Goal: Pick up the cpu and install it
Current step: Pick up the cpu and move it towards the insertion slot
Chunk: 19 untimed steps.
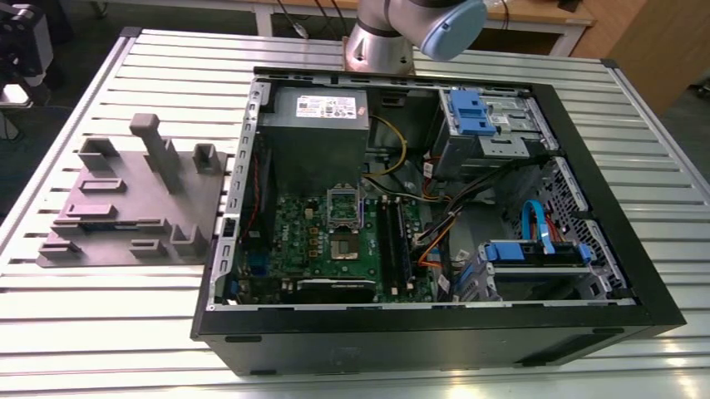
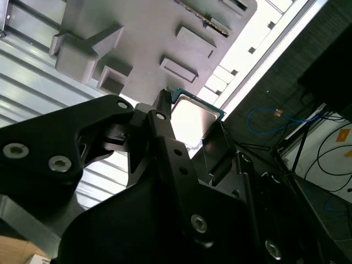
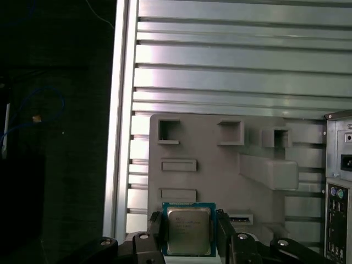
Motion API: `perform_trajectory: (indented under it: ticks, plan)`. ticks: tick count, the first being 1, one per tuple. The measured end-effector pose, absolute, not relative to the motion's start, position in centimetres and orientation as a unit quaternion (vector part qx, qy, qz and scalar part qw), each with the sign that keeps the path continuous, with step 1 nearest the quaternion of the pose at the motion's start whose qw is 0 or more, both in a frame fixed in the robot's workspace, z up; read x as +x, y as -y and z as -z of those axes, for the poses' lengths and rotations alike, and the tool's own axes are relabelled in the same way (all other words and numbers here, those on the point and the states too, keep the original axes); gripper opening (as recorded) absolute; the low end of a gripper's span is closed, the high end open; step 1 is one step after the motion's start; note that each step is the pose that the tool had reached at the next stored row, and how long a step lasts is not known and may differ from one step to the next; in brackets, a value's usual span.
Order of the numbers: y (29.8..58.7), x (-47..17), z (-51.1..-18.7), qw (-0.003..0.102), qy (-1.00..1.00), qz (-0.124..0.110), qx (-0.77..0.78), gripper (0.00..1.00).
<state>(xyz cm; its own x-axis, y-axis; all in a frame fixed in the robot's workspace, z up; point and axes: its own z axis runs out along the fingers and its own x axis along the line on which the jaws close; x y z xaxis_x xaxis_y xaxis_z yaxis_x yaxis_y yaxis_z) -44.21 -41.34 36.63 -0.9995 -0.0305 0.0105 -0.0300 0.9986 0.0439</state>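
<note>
One cpu (image 3: 188,234) is clamped in the tool (image 3: 188,224). Its two fingers (image 3: 154,228) press on opposite edges, a hold judged to keep the metal top level and the underside untouched. In both wrist views the cpu hangs clear above one purple-grey tray (image 3: 220,170), seated in none of its recesses. In the exterior view this tray (image 1: 133,208) lies on the bench (image 1: 111,332), just beside one open computer case (image 1: 444,341) on the exterior view's left. One motherboard (image 1: 332,241) lies face up inside the case, giving access from above. The cpu is over the tray and not yet installed.
</note>
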Motion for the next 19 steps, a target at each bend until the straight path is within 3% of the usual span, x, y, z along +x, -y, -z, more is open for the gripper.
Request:
perform_trajectory:
  ticks: [19]
  plan:
    - [41.34,-43.78,-36.64,0.006,1.000,0.015,0.015,0.47]
